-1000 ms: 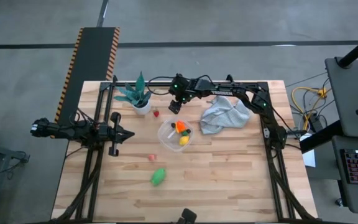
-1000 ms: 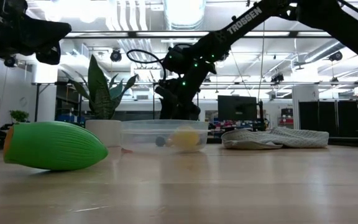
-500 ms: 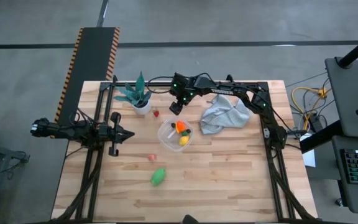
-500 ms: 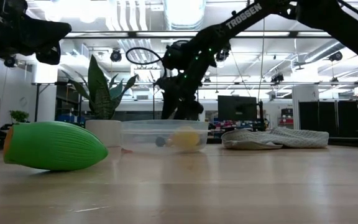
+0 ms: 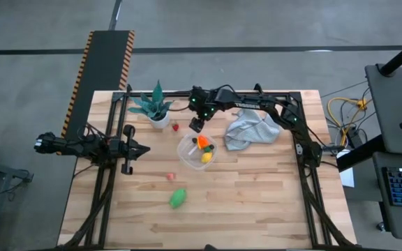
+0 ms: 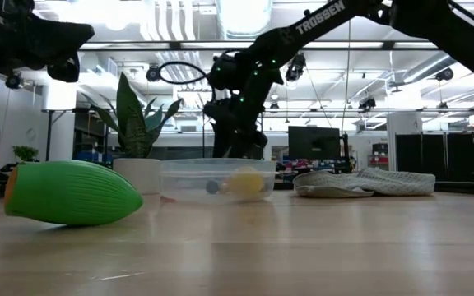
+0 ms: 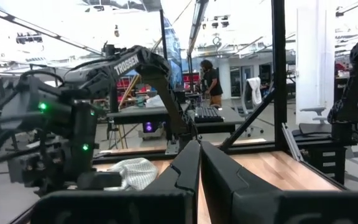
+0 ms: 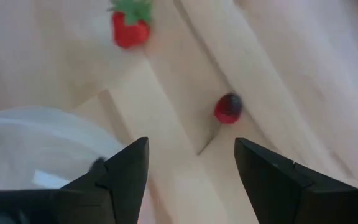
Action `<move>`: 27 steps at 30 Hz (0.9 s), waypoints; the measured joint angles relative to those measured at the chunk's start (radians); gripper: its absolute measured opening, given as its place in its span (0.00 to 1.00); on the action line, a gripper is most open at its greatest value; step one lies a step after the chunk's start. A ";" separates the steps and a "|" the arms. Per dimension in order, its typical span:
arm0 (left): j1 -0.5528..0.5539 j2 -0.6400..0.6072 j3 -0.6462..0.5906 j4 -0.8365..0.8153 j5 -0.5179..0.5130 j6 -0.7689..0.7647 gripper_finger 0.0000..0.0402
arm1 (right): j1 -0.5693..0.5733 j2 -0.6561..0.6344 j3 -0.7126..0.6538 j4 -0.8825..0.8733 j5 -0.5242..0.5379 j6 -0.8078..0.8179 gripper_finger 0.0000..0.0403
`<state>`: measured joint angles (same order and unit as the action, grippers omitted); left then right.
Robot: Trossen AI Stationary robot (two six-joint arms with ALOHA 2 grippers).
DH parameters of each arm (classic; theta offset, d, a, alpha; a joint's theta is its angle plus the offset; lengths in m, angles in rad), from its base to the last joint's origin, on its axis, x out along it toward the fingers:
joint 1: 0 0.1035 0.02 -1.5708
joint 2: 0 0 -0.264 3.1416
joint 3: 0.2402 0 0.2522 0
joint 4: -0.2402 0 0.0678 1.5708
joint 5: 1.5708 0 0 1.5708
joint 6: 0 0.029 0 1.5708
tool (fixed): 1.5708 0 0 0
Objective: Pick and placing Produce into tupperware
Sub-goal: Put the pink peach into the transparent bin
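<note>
Right gripper: fingers apart, above a red berry near the counter's far edge.
Left gripper: fingers together.
Risk: the berry may roll aside if clipped.

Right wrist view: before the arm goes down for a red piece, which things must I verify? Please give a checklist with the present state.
1. Right end effector open and empty: ok.
2. Dark red piece between the fingers' line: ok.
3. Strawberry apart from it: ok.
4. Tub rim close to the left finger: not ok, risk of a bump.
5. Left end effector shut, waiting at the table's left edge: ok.
6. End effector's height above the table: ok, still clear of it.
</note>
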<state>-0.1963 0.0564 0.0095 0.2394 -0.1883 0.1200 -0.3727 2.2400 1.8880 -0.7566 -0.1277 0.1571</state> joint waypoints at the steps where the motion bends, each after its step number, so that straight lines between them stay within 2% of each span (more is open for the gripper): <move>1: 0.000 0.000 0.001 -0.001 0.000 0.000 0.00 | 0.003 0.000 0.000 -0.005 -0.005 0.000 0.57; 10: 0.000 0.002 0.001 -0.002 0.000 0.000 0.00 | 0.007 -0.004 0.026 -0.006 -0.012 -0.026 0.57; 16: 0.000 0.000 0.001 -0.003 0.000 0.000 0.00 | 0.026 -0.006 0.079 -0.024 -0.115 -0.053 0.57; 22: 0.000 0.002 0.001 -0.003 0.000 -0.006 0.00 | 0.034 -0.007 0.121 -0.027 -0.037 -0.078 0.57; 27: 0.000 0.002 0.001 -0.003 0.000 -0.007 0.00 | 0.049 -0.042 0.153 -0.096 -0.030 -0.094 0.57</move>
<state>-0.1963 0.0582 0.0103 0.2367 -0.1879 0.1127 -0.3241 2.1975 2.0410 -0.8522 -0.1580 0.0635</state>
